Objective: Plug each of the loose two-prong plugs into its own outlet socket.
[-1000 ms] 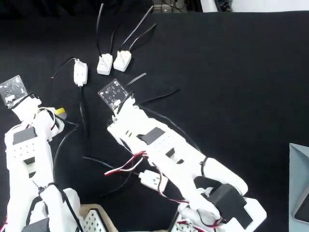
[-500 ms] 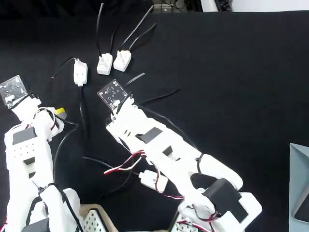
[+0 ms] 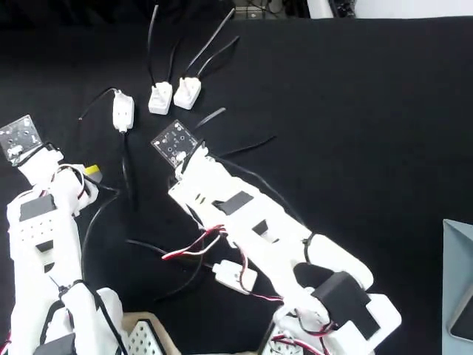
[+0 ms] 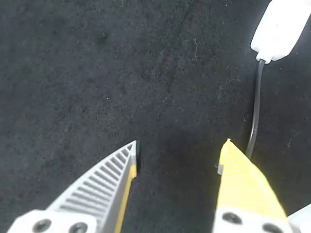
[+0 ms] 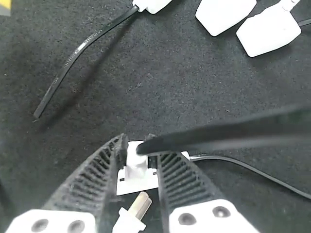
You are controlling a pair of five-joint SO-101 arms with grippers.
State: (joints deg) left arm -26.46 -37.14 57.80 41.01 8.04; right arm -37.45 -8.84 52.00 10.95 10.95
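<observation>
Low over the table [image 3: 355, 111], the right gripper [image 5: 140, 148] pinches a white plug [image 5: 136, 169]; the left gripper [image 4: 180, 143] hangs spread.

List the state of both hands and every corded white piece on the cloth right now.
Left hand: open, empty, above bare cloth.
Right hand: shut on a two-prong plug, unplugged.
Long white piece: lying flat, cord at each end.
Two white blocks: side by side, ungripped.
Low white block: loose beside the right arm.

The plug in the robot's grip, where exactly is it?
In the right wrist view, the plug sits pinched between the right arm's fingers, over the black table, not far from two white blocks.
</observation>
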